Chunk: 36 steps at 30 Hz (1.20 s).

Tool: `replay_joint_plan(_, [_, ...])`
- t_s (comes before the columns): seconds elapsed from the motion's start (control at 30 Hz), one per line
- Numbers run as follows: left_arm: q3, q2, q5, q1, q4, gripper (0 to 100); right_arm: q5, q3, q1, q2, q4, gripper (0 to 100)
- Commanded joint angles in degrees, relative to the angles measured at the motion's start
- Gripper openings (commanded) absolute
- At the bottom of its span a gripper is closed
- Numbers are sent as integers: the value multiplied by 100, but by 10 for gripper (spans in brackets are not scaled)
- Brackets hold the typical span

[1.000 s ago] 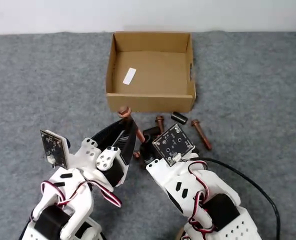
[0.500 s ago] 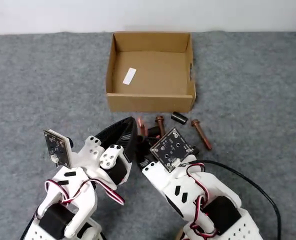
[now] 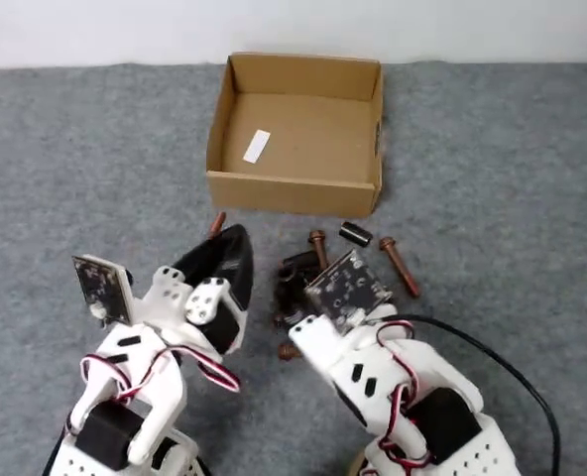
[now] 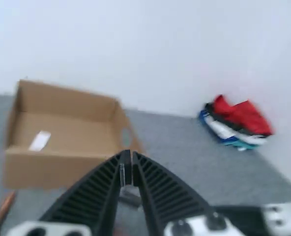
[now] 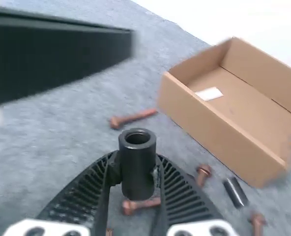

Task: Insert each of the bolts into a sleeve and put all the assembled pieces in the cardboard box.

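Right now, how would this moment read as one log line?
left fingers: shut | right fingers: shut on sleeve | cardboard box: no bolts inside | bolts: loose on carpet

The things are carried by a surface covered in grey, felt-like carpet (image 3: 95,149), which is bounded at its far side by a white wall. A cardboard box (image 3: 292,194) is set on it, open side up, toward the far edge. A first bolt (image 3: 217,223), copper-coloured, is seen lying just beside the box's near left corner. In front of the box's near wall a short black sleeve (image 3: 354,234) is laid on its side between a second bolt (image 3: 317,244) and a third bolt (image 3: 398,266). A fourth bolt (image 3: 287,352) is seen farther from the box. A black cable (image 3: 517,372) hangs above the carpet at the right. A pile of red, white and blue cloth (image 4: 234,123) is seen on the carpet by the wall.
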<state>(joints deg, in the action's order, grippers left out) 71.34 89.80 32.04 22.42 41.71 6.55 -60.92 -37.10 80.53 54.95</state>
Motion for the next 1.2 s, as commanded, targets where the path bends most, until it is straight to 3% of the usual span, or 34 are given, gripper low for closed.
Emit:
replay_joint_plan(0.0, [-75, -273, -62, -167, 800, 4, -105, 457, 646, 92, 84, 9])
replay_joint_plan(0.2, [-1068, -1618, -53, -167, 1354, 4, -1090, 730, 1640, 22, 532, 9])
replay_joint_plan(0.4, [-2237, -3376, -114, -132, 1407, 4, -1407, 835, 2273, 84, 1262, 9])
replay_joint_plan(0.6, [-3354, -4897, -352, 369, 2215, 4, -1530, 1116, 2765, 84, 1657, 9])
replay_joint_plan(0.7, [-3855, -5609, -88, 237, 2356, 4, -1688, 1116, 3037, 84, 1833, 9])
replay_joint_plan(0.83, [-4523, -6646, -369, -220, 2699, 5, -1758, 1116, 3169, 92, 1930, 9])
replay_joint_plan(1.03, [-5895, -8273, -835, -800, 3947, 5, -1758, 1116, 3169, 92, 1930, 9])
replay_joint_plan(1.17, [-6879, -9319, -1160, -730, 4976, 5, -1758, 1116, 3169, 92, 1930, 9])
